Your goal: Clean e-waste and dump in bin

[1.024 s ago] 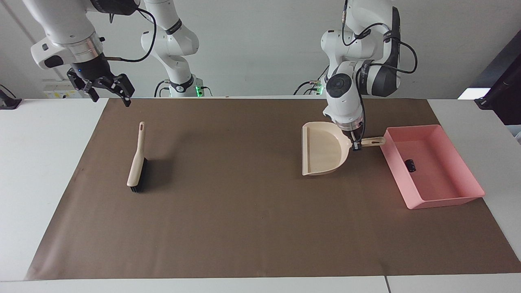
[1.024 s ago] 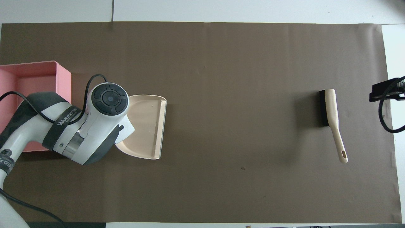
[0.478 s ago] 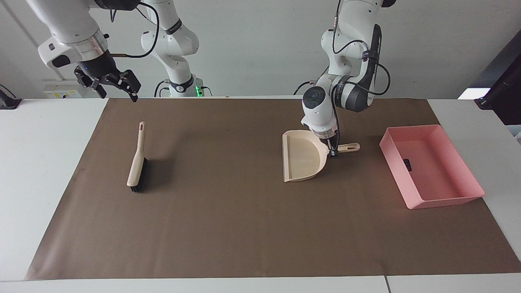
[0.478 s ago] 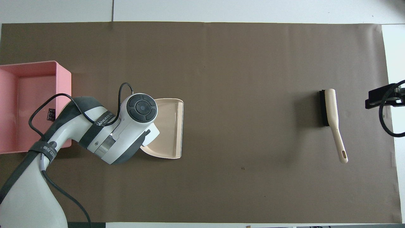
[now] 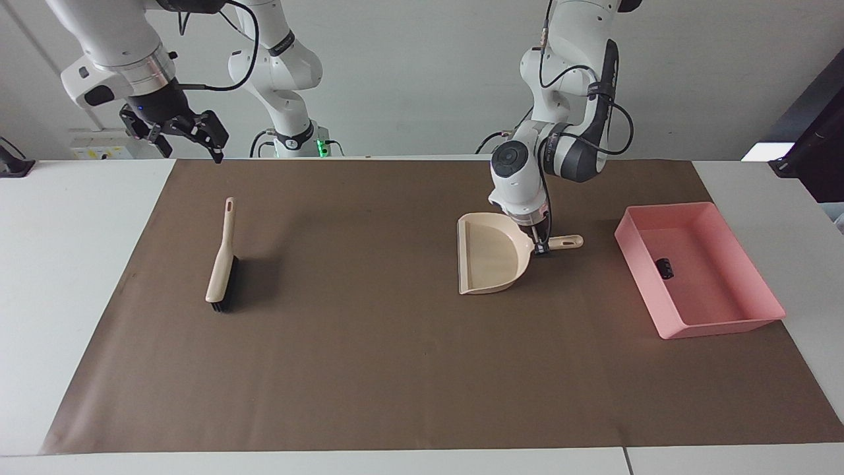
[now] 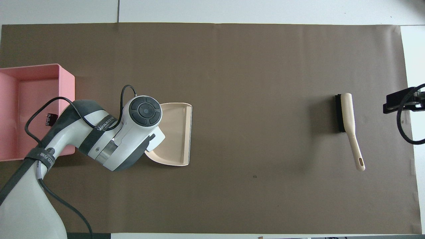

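Left hand (image 5: 542, 249) opening on the dustpan (image 5: 491, 254) handle, pan flat on the worktop (image 5: 395, 369), handle pointing at the bin (image 5: 758, 290) alongside, e-waste (image 5: 665, 268) inside. Right hand (image 5: 188, 135) waits, fingers apart, above the brush (image 5: 222, 260) end.

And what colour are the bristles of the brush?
Black. The brush has a beige handle and black bristles; the overhead view shows them best.
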Available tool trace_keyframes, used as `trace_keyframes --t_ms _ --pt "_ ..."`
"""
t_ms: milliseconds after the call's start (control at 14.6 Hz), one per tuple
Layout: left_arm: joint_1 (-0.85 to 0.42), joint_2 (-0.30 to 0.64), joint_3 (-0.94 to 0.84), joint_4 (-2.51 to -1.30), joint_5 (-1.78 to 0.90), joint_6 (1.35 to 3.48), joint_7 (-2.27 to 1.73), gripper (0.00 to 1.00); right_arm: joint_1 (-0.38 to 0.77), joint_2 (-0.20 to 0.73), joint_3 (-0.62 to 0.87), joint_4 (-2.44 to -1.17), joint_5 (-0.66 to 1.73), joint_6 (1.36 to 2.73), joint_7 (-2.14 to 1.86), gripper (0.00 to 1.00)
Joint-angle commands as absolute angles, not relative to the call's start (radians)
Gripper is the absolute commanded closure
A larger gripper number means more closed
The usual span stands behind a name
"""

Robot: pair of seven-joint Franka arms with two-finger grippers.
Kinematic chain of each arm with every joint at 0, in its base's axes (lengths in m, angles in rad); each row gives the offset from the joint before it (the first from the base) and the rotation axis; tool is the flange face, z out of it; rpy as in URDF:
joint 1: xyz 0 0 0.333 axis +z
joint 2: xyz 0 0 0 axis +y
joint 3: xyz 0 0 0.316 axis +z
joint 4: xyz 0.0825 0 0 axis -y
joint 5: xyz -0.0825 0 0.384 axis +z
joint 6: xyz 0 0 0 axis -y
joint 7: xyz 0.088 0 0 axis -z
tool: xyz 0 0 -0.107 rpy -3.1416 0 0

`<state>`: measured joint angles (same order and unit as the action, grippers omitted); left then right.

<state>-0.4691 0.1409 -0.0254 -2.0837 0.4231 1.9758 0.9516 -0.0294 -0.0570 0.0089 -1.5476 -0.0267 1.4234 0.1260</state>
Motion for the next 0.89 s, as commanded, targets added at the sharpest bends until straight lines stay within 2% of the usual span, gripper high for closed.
trace_keyframes --t_ms 0,68,273,478,819 --pt "-0.428 0.075 -0.011 -2.088 0.408 1.948 0.892 0.27 -0.031 -0.061 0.012 -1.557 -0.035 1.433 0.117 0.00" --pt "-0.411 0.068 -0.011 -2.089 0.408 1.924 0.837 0.18 -0.032 -0.061 0.012 -1.560 -0.031 1.433 0.118 0.00" --pt "-0.330 0.034 -0.012 -2.089 0.407 1.898 0.700 0.03 -0.032 -0.063 0.012 -1.566 -0.023 1.439 0.121 0.00" --pt "-0.241 0.008 -0.012 -2.082 0.384 1.894 0.556 0.02 -0.038 -0.064 0.012 -1.575 -0.021 1.439 0.124 0.00" --pt "-0.080 0.037 -0.011 -1.904 0.230 1.767 0.505 0.02 -0.037 -0.078 0.012 -1.606 -0.023 1.482 0.127 0.00"
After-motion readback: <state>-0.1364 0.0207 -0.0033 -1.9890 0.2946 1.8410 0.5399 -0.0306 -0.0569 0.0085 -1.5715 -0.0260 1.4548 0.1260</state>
